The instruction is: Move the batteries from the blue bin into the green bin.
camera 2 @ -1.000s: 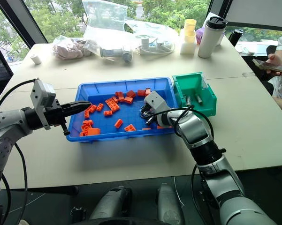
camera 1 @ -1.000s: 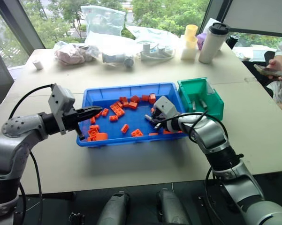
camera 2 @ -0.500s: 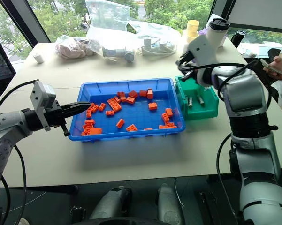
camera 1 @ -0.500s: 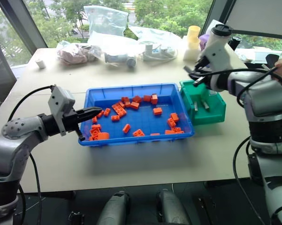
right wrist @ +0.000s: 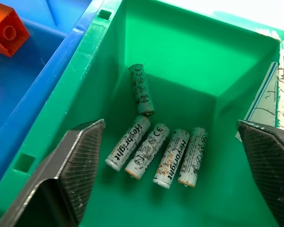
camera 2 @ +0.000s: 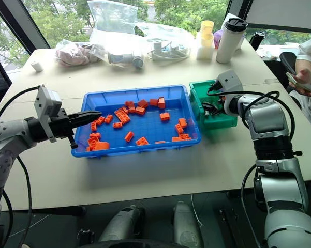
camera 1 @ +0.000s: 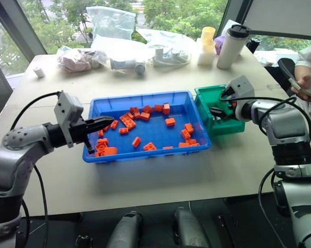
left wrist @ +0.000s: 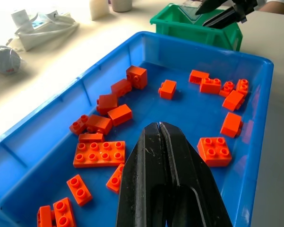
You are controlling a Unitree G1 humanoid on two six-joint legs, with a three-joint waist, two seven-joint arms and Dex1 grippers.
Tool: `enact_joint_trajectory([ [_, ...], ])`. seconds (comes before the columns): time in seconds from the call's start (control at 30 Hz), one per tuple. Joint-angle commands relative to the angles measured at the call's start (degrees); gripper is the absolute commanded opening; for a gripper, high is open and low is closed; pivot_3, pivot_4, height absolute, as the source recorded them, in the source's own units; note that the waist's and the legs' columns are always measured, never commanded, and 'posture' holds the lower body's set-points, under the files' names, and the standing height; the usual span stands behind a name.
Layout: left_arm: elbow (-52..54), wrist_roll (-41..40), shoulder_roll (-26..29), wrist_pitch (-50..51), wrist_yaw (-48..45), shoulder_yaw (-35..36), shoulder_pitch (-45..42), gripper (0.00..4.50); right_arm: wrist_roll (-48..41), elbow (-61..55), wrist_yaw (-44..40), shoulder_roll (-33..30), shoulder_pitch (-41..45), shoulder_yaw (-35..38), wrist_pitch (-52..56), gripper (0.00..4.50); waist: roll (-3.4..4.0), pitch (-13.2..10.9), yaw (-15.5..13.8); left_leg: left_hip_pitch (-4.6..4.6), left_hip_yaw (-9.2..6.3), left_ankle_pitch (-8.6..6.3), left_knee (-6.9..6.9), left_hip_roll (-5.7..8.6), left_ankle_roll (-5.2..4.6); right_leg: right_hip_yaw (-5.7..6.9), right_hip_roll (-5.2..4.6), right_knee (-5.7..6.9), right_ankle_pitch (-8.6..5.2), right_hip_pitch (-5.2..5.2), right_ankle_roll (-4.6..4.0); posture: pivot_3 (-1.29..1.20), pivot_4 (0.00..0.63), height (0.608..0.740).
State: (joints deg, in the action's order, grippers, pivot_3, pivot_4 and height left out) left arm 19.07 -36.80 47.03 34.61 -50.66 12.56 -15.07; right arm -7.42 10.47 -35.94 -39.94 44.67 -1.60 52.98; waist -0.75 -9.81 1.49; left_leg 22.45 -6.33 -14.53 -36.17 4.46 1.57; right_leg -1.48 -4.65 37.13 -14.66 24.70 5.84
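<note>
Materials and finish, bench and bins.
Blue bin (left wrist: 108,61): glossy moulded plastic, smooth walls catching light. Green bin (right wrist: 189,61): smooth plastic, soft sheen inside. Batteries (right wrist: 153,150): five, pale printed wrappers, slightly glossy, metal end caps. Orange bricks (left wrist: 98,153): hard shiny plastic, studded tops. Left gripper (left wrist: 159,130) fingers: black, matt, faintly scuffed; right gripper (right wrist: 175,156) pads: dark, finely ribbed texture. Table (camera 1: 160,170): matt beige, smooth. Bags (camera 1: 114,23): clear crinkled plastic film.
</note>
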Motion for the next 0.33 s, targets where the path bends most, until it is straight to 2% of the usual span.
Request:
enact_joint_trajectory([
  [0.03, 1.13, -1.41, 1.91, 0.82, -1.06, 2.75, 0.08, 0.00, -4.70, -10.53, -8.47, -5.44, -0.25, 2.38, -2.06, 4.46, 0.11, -0.07, -0.42, 0.02, 0.01, 0.00, 0.00, 0.01, 0.00, 0.00, 0.01, -0.01, 0.00, 0.01, 0.00, 0.00, 0.150, 0.740],
  [0.13, 0.63, -1.27, 3.20, 1.06, -1.82, 3.69, 0.77, 0.00, -10.18, -20.70, -17.88, -11.30, -5.04, 3.35, -3.88, 4.46, 0.10, -0.07, -0.68, 0.04, -0.05, -0.01, 0.04, -0.01, -0.02, 0.04, 0.01, -0.07, 0.00, 0.00, 0.01, 0.00, 0.150, 0.740],
  [0.33, -0.28, -1.89, 5.07, 1.08, -3.81, 5.72, 1.92, 0.00, -17.93, -31.49, -24.93, -16.62, -10.59, 5.94, -3.04, 4.46, 0.10, -0.07, -0.72, -0.03, -0.04, -0.03, -0.07, -0.02, -0.05, 0.06, 0.00, -0.08, 0.00, -0.14, 0.01, 0.00, 0.150, 0.740],
])
